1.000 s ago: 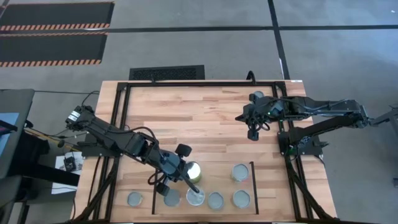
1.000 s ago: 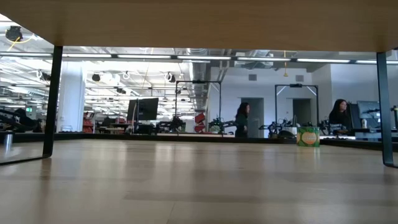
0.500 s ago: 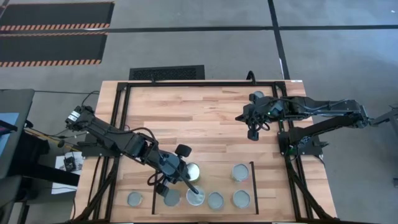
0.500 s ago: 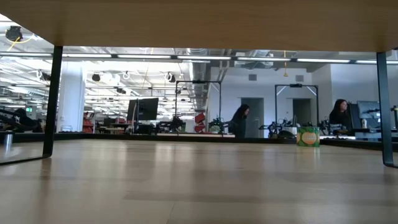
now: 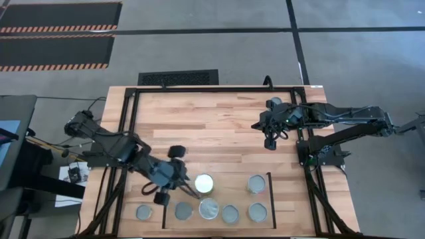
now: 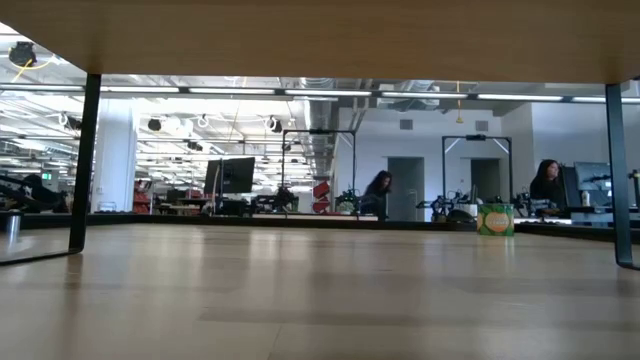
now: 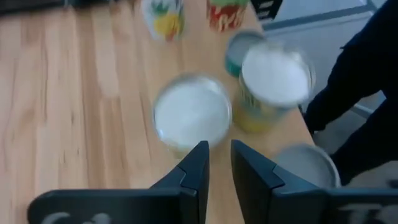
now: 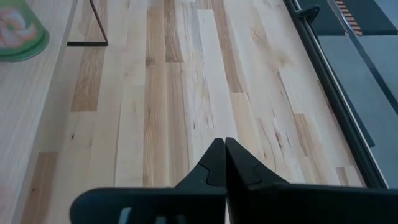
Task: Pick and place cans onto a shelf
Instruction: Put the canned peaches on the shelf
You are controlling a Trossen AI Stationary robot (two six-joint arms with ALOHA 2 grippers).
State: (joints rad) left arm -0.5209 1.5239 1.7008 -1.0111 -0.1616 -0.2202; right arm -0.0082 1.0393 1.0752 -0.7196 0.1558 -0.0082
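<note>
the left gripper (image 5: 178,186) hovers low over the table (image 5: 219,126), fingers slightly parted and holding nothing, with the white-topped can (image 5: 204,183) standing upright just beside them at three o'clock, inside the shelf (image 5: 216,192). four more cans line the shelf's near edge. the right gripper (image 5: 268,142), fingers closed and empty, waits well apart, so the left arm is plainly nearer.

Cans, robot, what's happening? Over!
Left claw empty, slightly open, beside white-topped can. Right claw shut, waiting far side. Six cans on the shelf. Nothing blocking.
</note>
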